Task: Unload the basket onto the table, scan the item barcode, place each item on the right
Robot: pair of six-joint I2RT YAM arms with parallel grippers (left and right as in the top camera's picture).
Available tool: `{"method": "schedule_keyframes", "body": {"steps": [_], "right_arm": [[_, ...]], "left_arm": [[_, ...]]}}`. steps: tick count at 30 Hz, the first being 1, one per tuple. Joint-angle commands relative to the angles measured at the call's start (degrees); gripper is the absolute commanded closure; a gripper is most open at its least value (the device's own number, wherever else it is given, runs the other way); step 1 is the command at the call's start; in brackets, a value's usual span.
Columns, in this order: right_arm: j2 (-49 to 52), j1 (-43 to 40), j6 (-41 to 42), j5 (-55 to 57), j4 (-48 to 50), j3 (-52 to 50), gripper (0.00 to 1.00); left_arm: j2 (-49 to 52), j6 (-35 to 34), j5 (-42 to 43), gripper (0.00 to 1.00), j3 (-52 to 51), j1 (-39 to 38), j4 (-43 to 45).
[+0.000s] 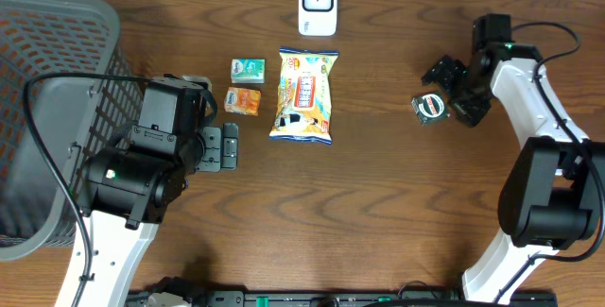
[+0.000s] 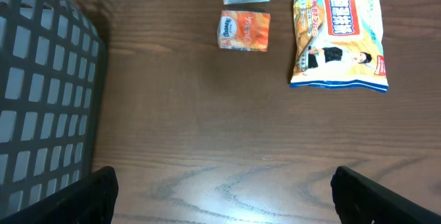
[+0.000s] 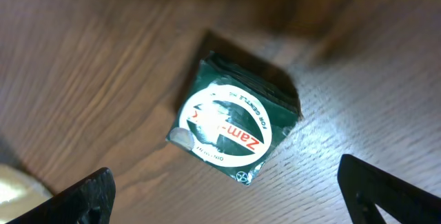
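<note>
Wooden table (image 1: 378, 203): basket (image 1: 47, 61), snack bag (image 1: 303, 96) near left gripper (image 2: 231, 196); right gripper (image 3: 238, 202) over green box (image 3: 231, 131); both spread.

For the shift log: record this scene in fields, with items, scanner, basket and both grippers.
scanner: white plastic barcode scanner, far centre
items: small dark green box with round white label; yellow snack bag; small green packet; small orange packet
basket: grey mesh basket, left
left gripper: open, empty
right gripper: open above that box
</note>
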Motion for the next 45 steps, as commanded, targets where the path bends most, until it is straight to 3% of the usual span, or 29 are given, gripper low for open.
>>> {"method": "schedule_keyframes", "body": {"steps": [1, 6, 17, 43, 45], "right_arm": [[-1.1, 1.2, 11.9, 5.0, 0.7, -2.2, 0.04], [-1.1, 2.5, 17.2, 7.9, 5.4, -5.2, 0.04], [2.4, 4.8, 20.2, 8.9, 14.6, -6.4, 0.04], [4.1, 4.6, 19.9, 11.3, 9.1, -6.5, 0.02], [4.2, 4.6, 19.9, 12.3, 9.1, -6.6, 0.05]], "left_arm": [[0.2, 0.1, -0.3, 0.02, 0.7, 0.0, -0.3], [0.2, 0.1, -0.3, 0.02, 0.7, 0.0, -0.3], [0.2, 0.1, -0.3, 0.02, 0.7, 0.0, -0.3], [0.2, 0.1, -0.3, 0.02, 0.7, 0.0, -0.3], [0.2, 0.1, -0.3, 0.02, 0.7, 0.0, -0.3]]}}
